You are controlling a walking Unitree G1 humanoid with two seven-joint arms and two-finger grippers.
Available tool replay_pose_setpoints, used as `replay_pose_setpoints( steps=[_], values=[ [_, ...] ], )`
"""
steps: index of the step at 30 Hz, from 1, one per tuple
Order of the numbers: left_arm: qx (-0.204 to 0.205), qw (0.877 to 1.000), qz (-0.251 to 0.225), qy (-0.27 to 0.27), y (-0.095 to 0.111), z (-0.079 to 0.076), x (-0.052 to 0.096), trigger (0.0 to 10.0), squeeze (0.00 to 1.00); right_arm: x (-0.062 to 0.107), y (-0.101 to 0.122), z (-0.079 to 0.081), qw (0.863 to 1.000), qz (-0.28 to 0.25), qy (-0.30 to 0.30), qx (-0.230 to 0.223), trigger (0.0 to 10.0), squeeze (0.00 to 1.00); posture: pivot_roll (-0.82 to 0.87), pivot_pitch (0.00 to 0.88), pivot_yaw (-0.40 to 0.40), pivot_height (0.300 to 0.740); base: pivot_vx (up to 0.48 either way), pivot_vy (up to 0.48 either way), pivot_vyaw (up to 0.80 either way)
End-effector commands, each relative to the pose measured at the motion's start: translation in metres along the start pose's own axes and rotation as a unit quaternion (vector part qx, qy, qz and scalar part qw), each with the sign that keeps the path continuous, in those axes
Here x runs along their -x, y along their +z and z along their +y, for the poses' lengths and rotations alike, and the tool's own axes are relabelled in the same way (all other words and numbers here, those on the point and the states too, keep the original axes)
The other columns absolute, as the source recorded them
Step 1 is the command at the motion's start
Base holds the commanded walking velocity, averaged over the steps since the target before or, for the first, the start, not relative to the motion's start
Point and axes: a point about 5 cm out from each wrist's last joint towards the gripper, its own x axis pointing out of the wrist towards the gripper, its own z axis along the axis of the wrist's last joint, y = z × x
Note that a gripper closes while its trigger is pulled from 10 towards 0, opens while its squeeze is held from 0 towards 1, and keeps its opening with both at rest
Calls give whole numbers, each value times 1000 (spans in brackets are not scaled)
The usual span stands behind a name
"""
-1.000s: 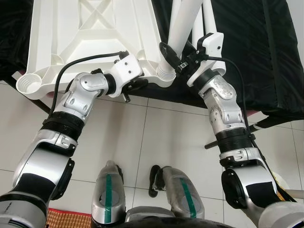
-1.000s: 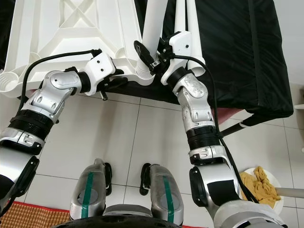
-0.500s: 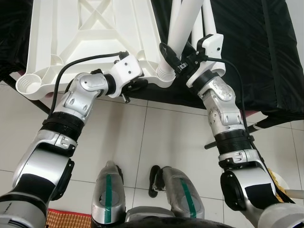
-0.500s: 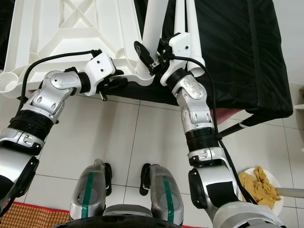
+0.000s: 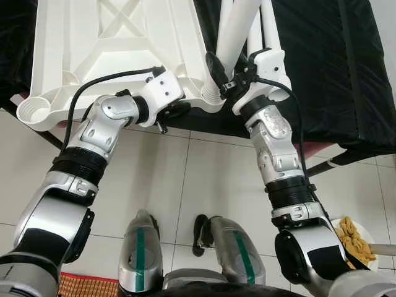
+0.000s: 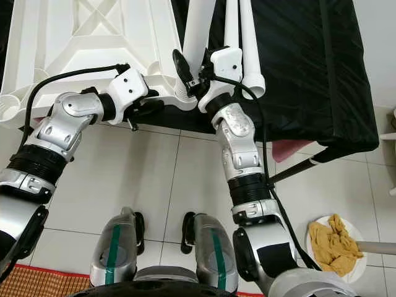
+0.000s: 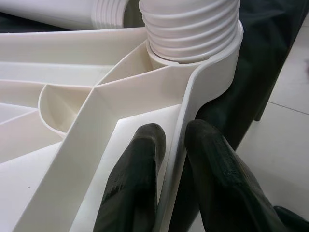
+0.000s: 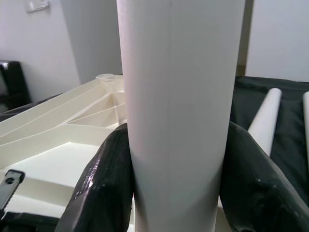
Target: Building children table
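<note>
While assembly proceeds: an upturned white tabletop (image 5: 117, 43) lies on black cloth (image 5: 322, 68).
Left gripper (image 7: 174, 159): clenched on the tabletop's rim beside the corner socket, steadying it.
Right gripper (image 8: 176, 169): grasping the leg (image 8: 178, 96), seated upright in that socket.

Silver arms, black cables, green-striped legs
</note>
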Motion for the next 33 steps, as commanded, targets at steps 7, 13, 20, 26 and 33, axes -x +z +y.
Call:
replay_pose_setpoints(
  steps=[7, 13, 20, 26, 33],
  values=[
    [-47, 997, -58, 12, 31, 5, 1, 10000, 0, 7, -30, -6, 993, 68, -93, -8, 10000, 0, 44, 96, -59, 740, 0, 0, 0],
    [-49, 997, -59, 12, 33, 5, 1, 10000, 0, 2, -31, -4, 990, 65, -129, -8, 10000, 0, 48, 90, -64, 740, 0, 0, 0],
    [-52, 997, -63, 12, 35, 3, -1, 10000, 0, -2, -29, 2, 985, 41, -165, -20, 10000, 0, 52, 69, -74, 740, 0, 0, 0],
    [-51, 997, -65, 13, 35, 1, -1, 10000, 0, -3, -28, 8, 986, 32, -160, -26, 10000, 0, 52, 57, -75, 740, 0, 0, 0],
    [-55, 996, -70, 17, 37, 1, -2, 10000, 0, -1, -29, 8, 988, 32, -151, -19, 10000, 0, 48, 56, -77, 740, 0, 0, 0]
  ],
)
